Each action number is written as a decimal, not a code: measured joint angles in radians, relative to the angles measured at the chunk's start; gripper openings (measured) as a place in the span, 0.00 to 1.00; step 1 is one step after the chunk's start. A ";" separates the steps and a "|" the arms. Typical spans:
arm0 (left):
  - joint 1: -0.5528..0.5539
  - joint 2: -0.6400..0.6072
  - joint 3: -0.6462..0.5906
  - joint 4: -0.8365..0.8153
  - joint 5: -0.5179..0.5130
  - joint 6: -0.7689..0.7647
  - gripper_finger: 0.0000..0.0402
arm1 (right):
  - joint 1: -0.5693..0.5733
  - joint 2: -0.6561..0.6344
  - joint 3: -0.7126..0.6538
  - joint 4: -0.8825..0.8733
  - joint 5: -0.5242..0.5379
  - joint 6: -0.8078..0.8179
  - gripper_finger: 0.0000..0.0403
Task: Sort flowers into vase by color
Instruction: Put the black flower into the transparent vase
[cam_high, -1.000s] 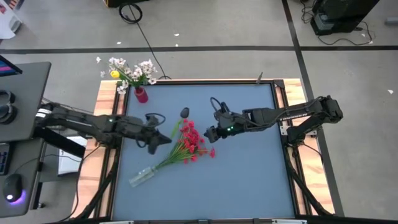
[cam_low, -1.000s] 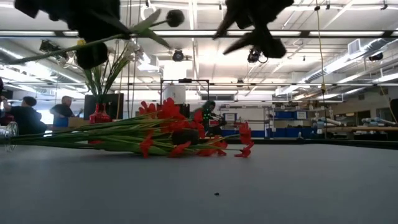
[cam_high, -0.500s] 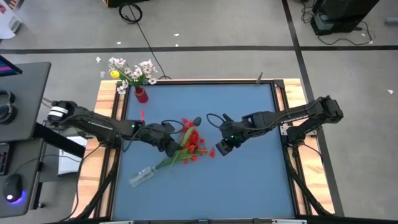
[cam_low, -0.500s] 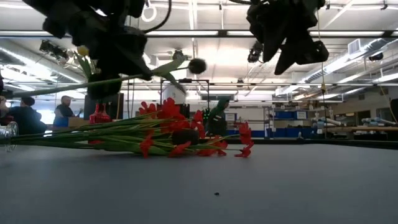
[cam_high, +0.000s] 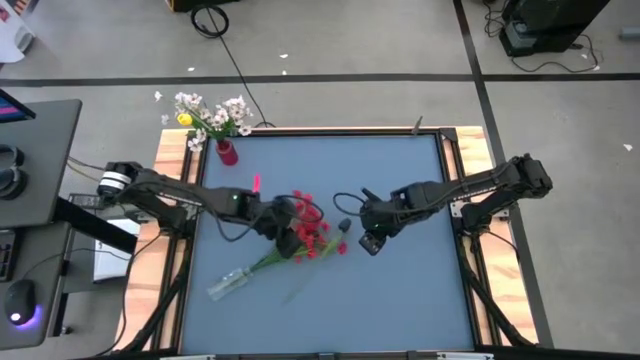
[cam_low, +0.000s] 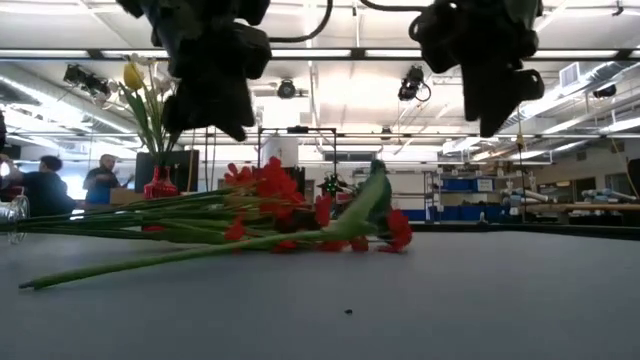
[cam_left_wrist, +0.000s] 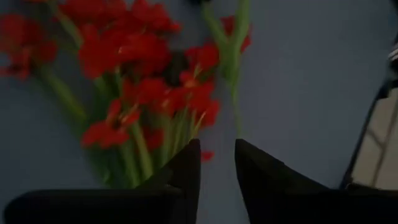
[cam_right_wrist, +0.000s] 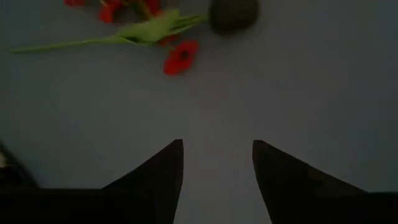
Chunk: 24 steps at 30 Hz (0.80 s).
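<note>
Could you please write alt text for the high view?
On a blue table, red flowers lie bunched between the left gripper and the open right gripper. A red vase of white flowers stands at the far left corner.

so over the last second the left tool (cam_high: 287, 240) slid right until it's over the red flowers (cam_high: 310, 232), the dark-tipped sprig (cam_low: 200, 255) it was carrying now lies on the surface (cam_high: 400, 290), and the right tool (cam_high: 370, 240) dropped lower and moved right, away from the blossoms.
</note>
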 joint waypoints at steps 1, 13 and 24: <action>-0.003 -0.001 0.014 -0.041 0.002 -0.002 0.28 | 0.004 0.000 0.000 -0.014 0.010 -0.007 0.50; -0.219 -0.039 0.039 -0.393 0.051 -0.234 0.53 | 0.065 0.000 -0.039 0.045 0.074 -0.010 0.50; -0.384 -0.040 0.039 -0.577 0.101 -0.390 0.63 | 0.076 0.000 -0.114 0.260 0.065 0.072 0.50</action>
